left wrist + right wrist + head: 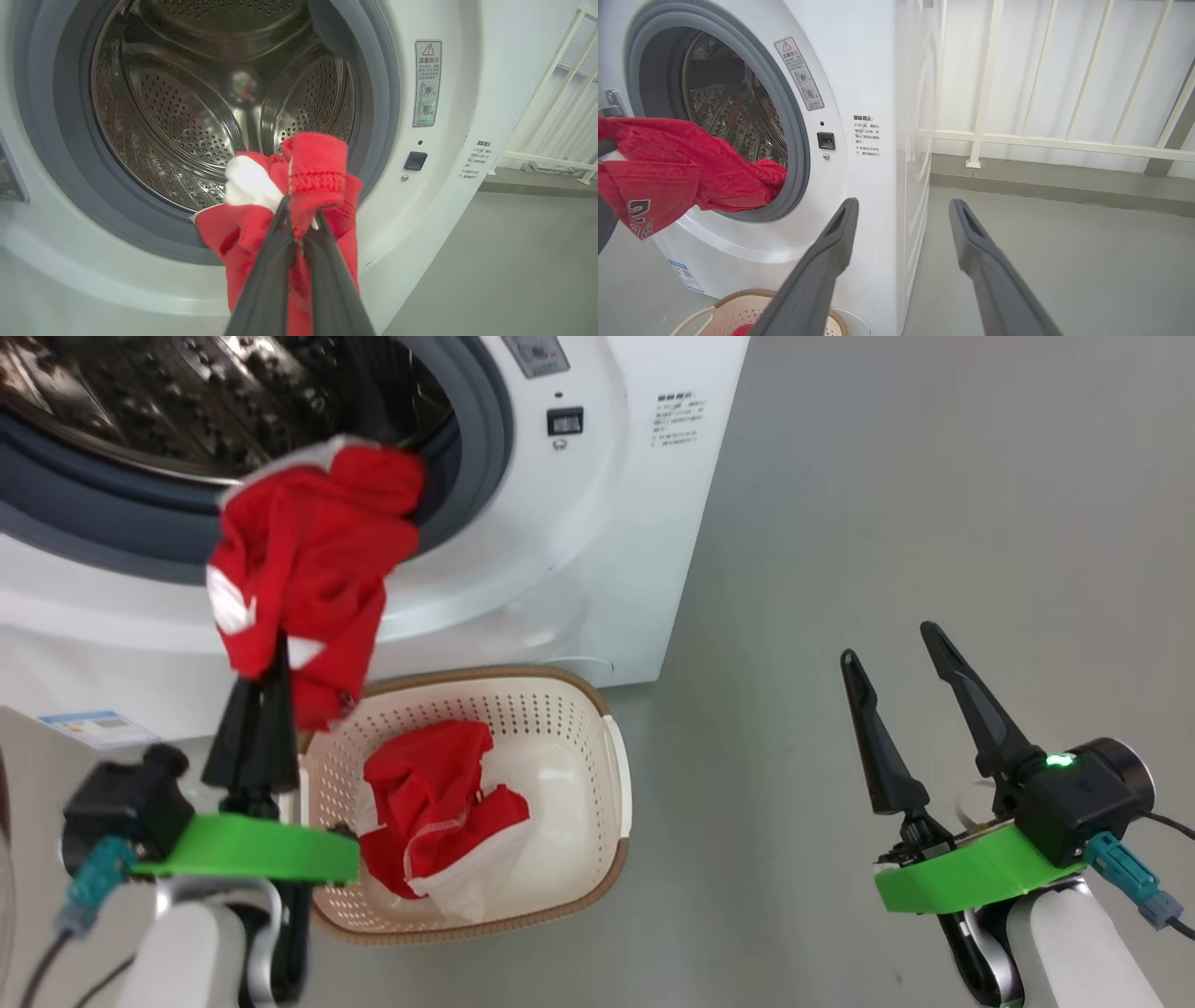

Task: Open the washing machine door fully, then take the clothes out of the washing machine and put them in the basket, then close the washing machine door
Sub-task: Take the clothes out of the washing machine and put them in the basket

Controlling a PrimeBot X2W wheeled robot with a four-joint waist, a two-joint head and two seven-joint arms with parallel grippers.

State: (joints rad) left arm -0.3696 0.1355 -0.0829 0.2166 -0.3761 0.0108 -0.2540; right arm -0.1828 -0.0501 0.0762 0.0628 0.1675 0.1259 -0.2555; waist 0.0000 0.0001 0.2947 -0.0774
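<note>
A garment (308, 551) is clamped in the closed left claw (280, 658), to be lifted clear of the drum (187, 116) and released over the basket (611, 775); the right claw (887, 644) is spread wide, empty.

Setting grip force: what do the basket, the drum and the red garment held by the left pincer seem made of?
Basket: likely moulded plastic, matte cream, punched holes; brown rim only looks woven. Drum: polished steel by its mirror-like reflections and perforations. Held red garment: soft knit fabric, probably, since it drapes and folds.
</note>
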